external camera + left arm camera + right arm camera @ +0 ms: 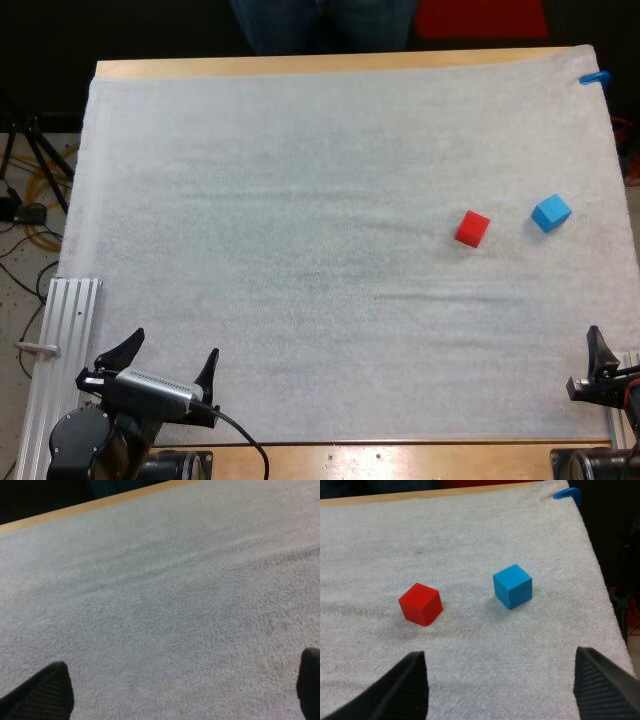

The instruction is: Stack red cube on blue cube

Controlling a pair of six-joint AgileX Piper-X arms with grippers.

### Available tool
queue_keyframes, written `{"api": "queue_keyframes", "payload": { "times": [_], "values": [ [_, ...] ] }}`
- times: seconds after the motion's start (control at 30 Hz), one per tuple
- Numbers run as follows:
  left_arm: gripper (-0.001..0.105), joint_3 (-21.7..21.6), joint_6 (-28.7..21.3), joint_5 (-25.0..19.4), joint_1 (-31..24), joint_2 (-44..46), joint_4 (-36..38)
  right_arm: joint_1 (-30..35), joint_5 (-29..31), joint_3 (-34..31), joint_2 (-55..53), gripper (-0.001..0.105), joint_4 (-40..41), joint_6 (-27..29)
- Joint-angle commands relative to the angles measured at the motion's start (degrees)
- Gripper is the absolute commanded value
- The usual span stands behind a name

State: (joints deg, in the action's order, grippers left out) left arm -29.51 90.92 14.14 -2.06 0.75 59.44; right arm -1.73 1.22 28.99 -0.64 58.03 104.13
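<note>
Red cube [421, 604] on white mat [300, 200], right half, flat on its base. Blue cube [512, 585] near it, to its right and slightly farther back; cubes apart, not stacked.
Right gripper [500, 652]: fingers spread wide, gripping nothing, above mat at near right side, both cubes ahead of it.
Left gripper [173, 347]: fingers spread wide, empty, over near left corner of mat, well apart from cubes.
Person's legs [320, 25] beyond far side of wooden table [300, 66].

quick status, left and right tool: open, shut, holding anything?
Left tool: open, holding nothing.
Right tool: open, holding nothing; red cube and blue cube lie ahead of it, untouched.
</note>
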Motion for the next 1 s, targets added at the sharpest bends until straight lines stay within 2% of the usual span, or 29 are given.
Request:
{"api": "queue_keyframes", "payload": {
  "times": [0.0, 0.33, 0.5, 0.7, 0.97],
  "values": [
    [0.087, -0.19, 0.65, 0.18, -0.15, 7.79, -0.79, 0.21, -0.18, 0.36, -2.14, 0.061, -0.77, 0.56],
    [0.087, -0.19, 0.76, 0.18, -0.15, 7.79, -0.79, 0.21, -0.18, 0.36, -2.14, 0.061, -0.77, 0.56],
    [0.087, -0.70, 3.19, 1.77, -0.15, 6.76, -1.07, 0.21, -0.18, 1.61, -1.16, 0.061, -0.30, 0.56],
    [0.087, -5.43, 3.86, 3.72, 0.44, 0.40, -0.66, 0.21, -0.41, 7.04, 5.77, 0.061, 0.96, 1.63],
    [0.087, -15.17, 1.14, 4.62, 9.72, -12.36, -0.66, 0.21, -8.26, 15.62, 18.11, 0.061, 0.96, 2.74]
  ]
}}
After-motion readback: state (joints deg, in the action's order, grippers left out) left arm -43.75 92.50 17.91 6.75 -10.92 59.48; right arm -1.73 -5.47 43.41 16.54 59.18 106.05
